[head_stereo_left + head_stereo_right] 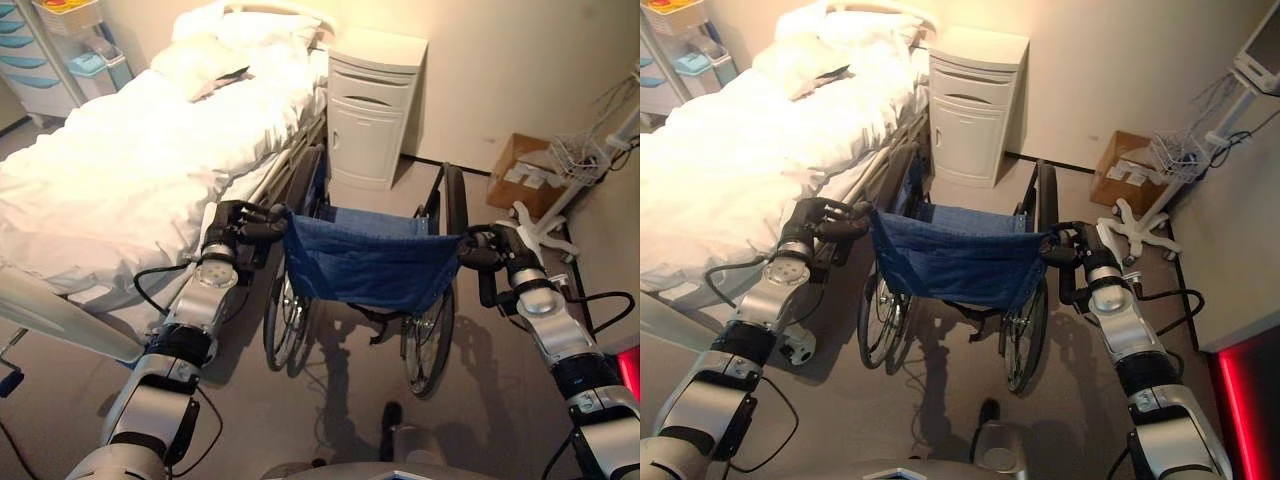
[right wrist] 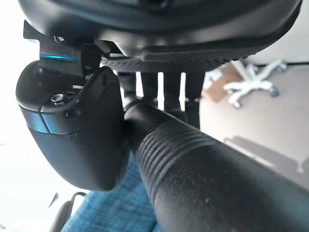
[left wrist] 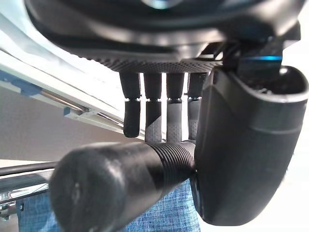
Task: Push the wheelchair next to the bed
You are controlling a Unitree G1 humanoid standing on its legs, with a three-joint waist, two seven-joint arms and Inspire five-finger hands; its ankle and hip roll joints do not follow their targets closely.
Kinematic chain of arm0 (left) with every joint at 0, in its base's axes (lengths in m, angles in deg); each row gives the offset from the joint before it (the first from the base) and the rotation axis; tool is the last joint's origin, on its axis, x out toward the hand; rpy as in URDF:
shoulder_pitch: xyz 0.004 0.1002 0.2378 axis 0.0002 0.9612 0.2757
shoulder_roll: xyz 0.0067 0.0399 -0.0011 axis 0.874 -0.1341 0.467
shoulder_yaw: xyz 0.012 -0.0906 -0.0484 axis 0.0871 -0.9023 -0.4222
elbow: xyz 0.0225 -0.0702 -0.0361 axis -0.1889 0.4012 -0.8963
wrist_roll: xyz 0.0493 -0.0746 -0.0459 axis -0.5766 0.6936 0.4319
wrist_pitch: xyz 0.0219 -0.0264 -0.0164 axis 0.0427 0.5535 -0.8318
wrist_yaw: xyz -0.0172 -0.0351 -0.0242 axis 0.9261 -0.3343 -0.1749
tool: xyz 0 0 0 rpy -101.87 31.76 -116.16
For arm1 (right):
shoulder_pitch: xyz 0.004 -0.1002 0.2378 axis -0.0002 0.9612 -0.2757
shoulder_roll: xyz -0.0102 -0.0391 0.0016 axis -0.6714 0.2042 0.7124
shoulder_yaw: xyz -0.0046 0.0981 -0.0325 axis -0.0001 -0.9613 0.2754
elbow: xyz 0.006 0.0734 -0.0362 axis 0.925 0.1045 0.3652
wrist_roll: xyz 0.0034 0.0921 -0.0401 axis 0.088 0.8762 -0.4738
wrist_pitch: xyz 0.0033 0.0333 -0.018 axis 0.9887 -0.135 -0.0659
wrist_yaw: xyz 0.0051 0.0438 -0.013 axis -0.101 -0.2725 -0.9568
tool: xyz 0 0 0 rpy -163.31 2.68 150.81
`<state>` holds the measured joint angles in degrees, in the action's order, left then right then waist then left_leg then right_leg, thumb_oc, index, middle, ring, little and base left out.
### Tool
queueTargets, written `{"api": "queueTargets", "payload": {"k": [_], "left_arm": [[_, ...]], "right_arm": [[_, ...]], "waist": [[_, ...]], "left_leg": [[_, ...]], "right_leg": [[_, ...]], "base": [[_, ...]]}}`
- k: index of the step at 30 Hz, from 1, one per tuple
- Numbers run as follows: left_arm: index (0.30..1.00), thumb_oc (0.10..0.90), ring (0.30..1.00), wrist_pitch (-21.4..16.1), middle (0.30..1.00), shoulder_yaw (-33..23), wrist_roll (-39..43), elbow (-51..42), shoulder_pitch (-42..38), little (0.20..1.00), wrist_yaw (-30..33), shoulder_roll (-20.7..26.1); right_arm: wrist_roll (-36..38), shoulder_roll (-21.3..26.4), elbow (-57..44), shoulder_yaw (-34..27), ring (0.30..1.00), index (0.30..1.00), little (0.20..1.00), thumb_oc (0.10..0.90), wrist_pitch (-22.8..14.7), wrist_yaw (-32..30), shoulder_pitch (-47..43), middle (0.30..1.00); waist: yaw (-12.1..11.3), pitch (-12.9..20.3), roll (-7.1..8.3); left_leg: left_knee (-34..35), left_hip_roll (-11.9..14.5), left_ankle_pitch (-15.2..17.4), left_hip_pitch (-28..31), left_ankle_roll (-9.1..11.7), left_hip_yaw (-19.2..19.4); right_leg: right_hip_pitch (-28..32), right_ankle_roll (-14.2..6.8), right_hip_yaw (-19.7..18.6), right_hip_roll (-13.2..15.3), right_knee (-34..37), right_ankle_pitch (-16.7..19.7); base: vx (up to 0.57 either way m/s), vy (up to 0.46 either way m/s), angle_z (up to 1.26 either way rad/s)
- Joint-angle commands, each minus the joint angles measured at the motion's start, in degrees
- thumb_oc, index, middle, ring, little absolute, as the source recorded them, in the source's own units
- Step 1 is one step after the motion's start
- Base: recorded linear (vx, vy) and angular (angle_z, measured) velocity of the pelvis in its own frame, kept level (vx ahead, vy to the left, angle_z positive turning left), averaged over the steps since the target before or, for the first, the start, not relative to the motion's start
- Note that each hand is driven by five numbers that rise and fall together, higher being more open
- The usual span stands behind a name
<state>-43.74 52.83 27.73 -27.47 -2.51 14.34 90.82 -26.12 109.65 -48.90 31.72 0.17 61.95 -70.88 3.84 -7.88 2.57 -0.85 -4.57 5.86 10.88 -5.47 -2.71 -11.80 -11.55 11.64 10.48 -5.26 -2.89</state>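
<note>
A wheelchair with a blue fabric back (image 1: 365,258) and large black wheels (image 1: 430,340) stands close beside the white-sheeted bed (image 1: 130,160), facing the wall. My left hand (image 1: 238,228) is shut on the wheelchair's left push handle (image 3: 120,183), fingers (image 3: 154,121) and thumb curled round it. My right hand (image 1: 492,250) is shut on the right push handle (image 2: 193,159) in the same way. The chair's seat is partly hidden behind the blue back.
A white bedside cabinet (image 1: 370,105) stands against the wall ahead of the chair. A cardboard box (image 1: 520,175) and a white wheeled stand base (image 1: 540,230) sit at the right. Drawers (image 1: 35,60) stand past the bed at far left.
</note>
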Motion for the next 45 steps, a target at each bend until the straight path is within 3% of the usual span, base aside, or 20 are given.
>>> {"api": "queueTargets", "payload": {"k": [1,3,6,9,10,11,12,14,18,19,20,21,23,25,29,32,37,40,42,45], "left_arm": [[0.300,0.400,0.300,3.0,0.300,6.8,-2.9,1.0,5.0,0.300,-1.8,-1.0],[0.300,0.400,0.300,3.3,0.300,6.7,-2.3,0.5,6.0,0.300,-2.3,-1.1],[0.300,0.400,0.300,3.9,0.300,6.8,-1.0,0.2,7.3,0.300,-0.6,-2.5],[0.300,0.400,0.300,3.7,0.300,7.4,-0.4,0.5,7.1,0.300,0.5,-3.3],[0.300,0.400,0.300,3.7,0.300,8.1,-0.3,0.7,6.4,0.300,0.5,-3.5],[0.300,0.400,0.300,3.7,0.300,8.2,-0.5,0.8,6.1,0.300,0.4,-3.6],[0.300,0.400,0.300,3.5,0.300,8.3,-0.7,1.0,5.7,0.300,0.3,-3.6],[0.300,0.400,0.300,3.0,0.300,7.9,-0.9,0.8,5.8,0.300,0.5,-3.3],[0.300,0.400,0.300,2.5,0.300,7.3,-1.6,-0.3,6.7,0.300,0.4,-2.8],[0.300,0.400,0.300,2.4,0.300,7.2,-1.9,-0.4,6.9,0.300,0.3,-2.8],[0.300,0.400,0.300,2.1,0.300,6.3,-2.8,-0.6,8.1,0.300,-0.1,-2.5],[0.300,0.400,0.300,1.9,0.300,5.6,-3.0,-0.7,8.8,0.300,-0.4,-2.0],[0.300,0.400,0.300,1.3,0.300,4.3,-3.5,-0.7,10.1,0.300,-1.5,-0.9],[0.300,0.400,0.300,0.6,0.300,3.6,-3.7,-0.1,10.5,0.300,-2.4,-0.3],[0.300,0.400,0.300,0.5,0.300,3.6,-4.3,1.7,9.5,0.300,-4.1,0.5],[0.300,0.400,0.300,0.2,0.300,4.3,-4.8,2.3,8.4,0.300,-4.2,1.1],[0.300,0.400,0.300,1.4,0.300,5.2,-5.6,1.0,7.9,0.300,-2.8,1.6],[0.300,0.400,0.300,1.5,0.300,4.5,-6.1,0.7,8.0,0.300,-1.7,1.3],[0.300,0.400,0.300,1.7,0.300,4.2,-6.2,0.9,7.2,0.300,-1.3,1.2],[0.300,0.400,0.300,1.4,0.300,4.6,-6.1,2.0,5.7,0.300,-0.6,0.4]], "right_arm": [[-2.1,0.4,6.1,8.7,0.300,0.300,0.300,0.400,2.8,6.0,-1.1,0.300],[-2.1,1.0,6.8,8.6,0.300,0.300,0.300,0.400,2.7,6.8,-1.4,0.300],[-3.3,2.7,8.4,8.6,0.300,0.300,0.300,0.400,1.2,9.6,-2.5,0.300],[-3.7,3.3,9.6,8.9,0.300,0.300,0.300,0.400,0.2,9.8,-2.8,0.300],[-2.8,3.8,10.6,9.1,0.300,0.300,0.300,0.400,0.0,9.5,-3.4,0.300],[-2.5,3.9,11.1,9.2,0.300,0.300,0.300,0.400,-0.3,9.6,-3.7,0.300],[-2.4,3.9,12.2,9.3,0.300,0.300,0.300,0.400,-1.0,9.7,-4.4,0.300],[-2.3,3.3,14.1,10.3,0.300,0.300,0.300,0.400,-1.3,9.7,-6.6,0.300],[-1.7,1.6,13.8,11.1,0.300,0.300,0.300,0.400,0.9,8.5,-7.5,0.300],[-1.7,1.5,13.7,11.1,0.300,0.300,0.300,0.400,1.0,8.4,-7.4,0.300],[-1.0,1.3,13.3,11.1,0.300,0.300,0.300,0.400,1.3,8.0,-6.7,0.300],[-1.0,1.3,13.0,10.9,0.300,0.300,0.300,0.400,1.2,8.2,-6.1,0.300],[-1.4,1.4,11.8,10.4,0.300,0.300,0.300,0.400,1.3,9.0,-4.9,0.300],[-1.8,1.5,11.5,9.8,0.300,0.300,0.300,0.400,1.6,9.2,-4.0,0.300],[-1.2,-0.3,11.1,8.6,0.300,0.300,0.300,0.400,2.2,8.1,-1.5,0.300],[-1.7,-1.2,9.4,7.2,0.300,0.300,0.300,0.400,0.8,6.8,1.7,0.300],[-1.9,-1.9,7.0,6.2,0.300,0.300,0.300,0.400,-0.4,6.1,4.3,0.300],[-1.9,-2.2,6.5,7.0,0.300,0.300,0.300,0.400,-0.1,6.2,3.2,0.300],[-1.4,-2.1,6.6,7.6,0.300,0.300,0.300,0.400,0.2,6.1,1.5,0.300],[-1.3,-1.8,6.9,8.1,0.300,0.300,0.300,0.400,0.2,5.4,0.2,0.300]], "waist": [[-2.8,-2.2,1.19],[-2.6,-1.8,0.93],[-2.0,-0.7,1.22],[-1.7,-0.2,1.14],[-2.9,-1.1,1.32],[-3.3,-1.6,1.50],[-4.0,-2.5,2.18],[-5.5,-3.6,1.89],[-8.0,-4.9,-0.35],[-8.2,-5.0,-0.47],[-9.0,-5.2,-1.27],[-9.3,-5.1,-1.65],[-9.3,-4.8,-2.14],[-8.9,-4.2,-2.63],[-8.9,-3.0,-2.20],[-8.7,-2.5,-1.81],[-8.7,-1.9,-0.92],[-7.4,-2.7,-1.40],[-6.5,-3.5,-1.51],[-4.5,-4.3,-0.41]], "left_leg": [[-10.5,-0.9,7.0,-4.7,1.8,9.2],[-14.7,0.2,7.1,-3.9,3.1,7.4],[-22.3,4.6,0.4,-2.3,6.8,8.7],[-27.1,6.8,-3.3,-2.0,8.6,10.5],[-32.3,9.8,-4.6,-6.4,9.8,12.3],[-32.9,10.6,-4.4,-7.9,9.8,12.7],[-31.4,9.7,-4.3,-10.2,8.6,13.0],[-24.3,8.1,-3.7,-10.8,8.0,11.8],[-8.9,9.9,-12.8,-16.6,10.4,8.8],[-7.7,10.0,-13.6,-16.7,10.6,8.6],[-2.3,11.8,-16.7,-17.8,11.4,7.6],[0.7,12.5,-17.5,-17.9,11.7,7.0],[2.5,13.4,-17.1,-17.4,11.5,7.4],[1.2,13.6,-14.8,-16.3,10.7,9.7],[-7.1,10.2,-8.5,-17.7,8.3,10.2],[-7.4,7.5,-7.2,-18.1,6.1,11.2],[-6.8,5.3,-4.9,-16.4,4.4,14.7],[-5.7,5.5,-4.4,-13.3,4.6,15.5],[-4.7,5.2,-3.8,-11.1,4.7,16.1],[-4.2,2.7,-1.3,-9.0,4.2,16.0]], "right_leg": [[2.2,1.5,-1.3,-0.8,-1.9,11.2],[2.9,2.9,-2.3,-2.6,-5.7,8.1],[6.3,6.0,0.5,-4.3,-3.9,5.6],[7.7,7.7,2.4,-5.2,-3.7,3.9],[11.1,8.8,4.4,-6.0,-3.9,1.3],[12.0,8.9,4.9,-5.9,-3.8,1.0],[12.8,9.0,5.1,-5.2,-3.3,1.5],[14.9,8.2,3.8,-6.0,-2.9,0.8],[19.5,8.4,1.8,-8.9,-1.5,-2.0],[20.0,8.4,1.5,-9.0,-1.2,-2.1],[22.0,8.3,0.5,-9.4,-0.6,-3.0],[22.9,8.1,0.1,-9.3,-0.6,-3.6],[24.1,7.6,-0.4,-8.3,-1.1,-4.8],[24.5,7.0,0.5,-6.6,-2.4,-5.9],[24.0,4.7,1.0,-2.3,-8.3,-7.8],[23.1,3.1,0.6,0.4,-15.6,-5.2],[19.5,2.3,2.9,3.0,-22.2,1.2],[13.8,3.6,3.5,0.2,-16.5,-0.6],[10.1,4.1,4.3,-0.6,-12.2,0.8],[5.6,2.7,2.9,-1.1,-3.1,6.6]], "base": [[0.44,-0.276,0.44],[0.40,-0.241,0.55],[0.34,-0.229,0.70],[0.30,-0.208,0.45],[0.33,-0.221,0.27],[0.34,-0.224,0.26],[0.19,-0.057,0.20],[0.24,0.017,-0.04],[0.31,0.092,-0.14],[0.45,0.160,-0.34],[0.47,0.184,-0.30],[0.59,0.284,-0.43],[0.44,0.289,-0.59],[0.38,0.301,-0.70],[0.37,0.303,-0.20],[0.30,0.308,-0.13],[0.25,0.214,-0.34],[0.22,0.071,-0.41],[0.14,-0.003,-0.17],[0.18,-0.052,0.14]]}}
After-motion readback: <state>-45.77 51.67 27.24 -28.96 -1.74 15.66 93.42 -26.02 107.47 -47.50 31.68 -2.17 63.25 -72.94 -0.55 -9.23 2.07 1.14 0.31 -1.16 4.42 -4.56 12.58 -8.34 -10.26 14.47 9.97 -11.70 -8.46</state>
